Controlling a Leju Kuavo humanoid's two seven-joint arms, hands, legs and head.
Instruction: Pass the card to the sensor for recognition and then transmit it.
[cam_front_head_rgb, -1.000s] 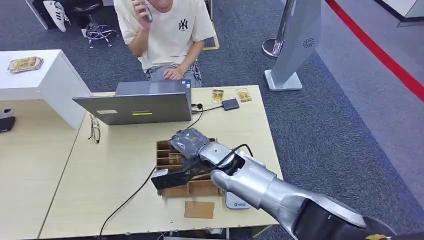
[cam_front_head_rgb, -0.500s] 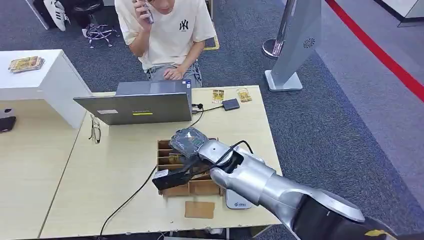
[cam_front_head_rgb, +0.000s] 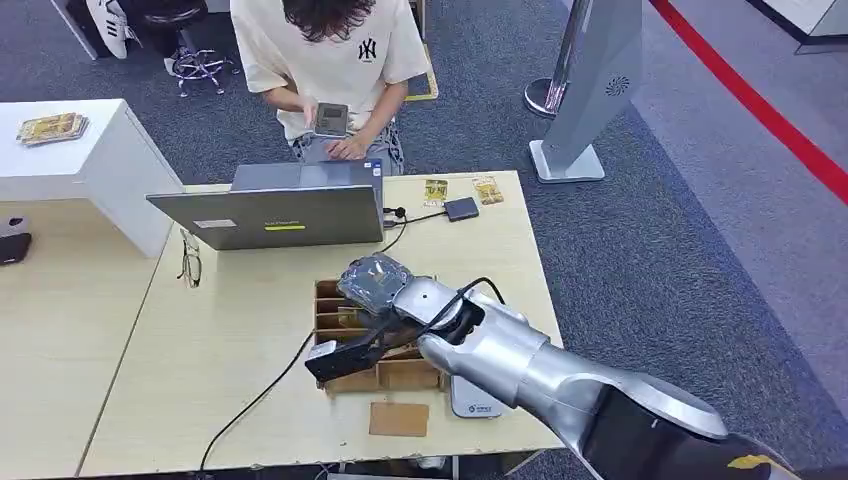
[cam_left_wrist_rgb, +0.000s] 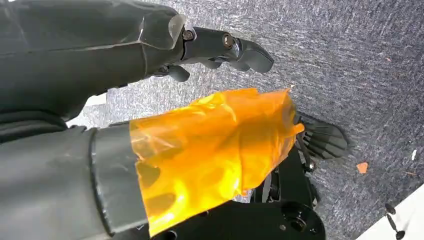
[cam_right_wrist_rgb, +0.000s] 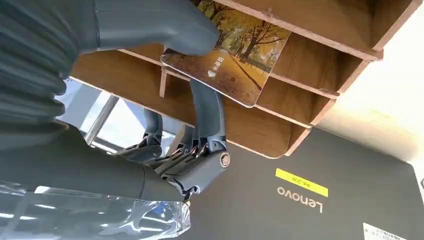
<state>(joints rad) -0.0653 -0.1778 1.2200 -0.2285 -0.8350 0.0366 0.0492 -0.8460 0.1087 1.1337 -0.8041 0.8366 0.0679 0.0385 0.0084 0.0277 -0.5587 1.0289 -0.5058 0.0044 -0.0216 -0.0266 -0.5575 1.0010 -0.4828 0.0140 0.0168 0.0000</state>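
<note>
A card (cam_right_wrist_rgb: 231, 54) printed with autumn trees sticks out of a slot in the wooden compartment box (cam_front_head_rgb: 385, 376). My right hand (cam_right_wrist_rgb: 100, 165) pinches the card, thumb on its printed face and a finger (cam_right_wrist_rgb: 207, 112) under it. In the head view the right hand (cam_front_head_rgb: 385, 305) reaches over the box at the table's middle front. A white flat reader-like device (cam_front_head_rgb: 478, 404) lies beside the box, near the table's front edge. My left hand (cam_left_wrist_rgb: 150, 45) hangs over grey carpet, fingers (cam_left_wrist_rgb: 227, 45) loosely apart, holding nothing.
A black part of my right arm juts over the box's front left. A brown card (cam_front_head_rgb: 398, 418) lies at the front edge. An open laptop (cam_front_head_rgb: 270, 212) stands at the back, glasses (cam_front_head_rgb: 189, 258) beside it. A person (cam_front_head_rgb: 330, 60) sits behind, holding a phone.
The person has lowered the phone from the ear to chest height and bent the head over it. My right hand has barely shifted at the box.
</note>
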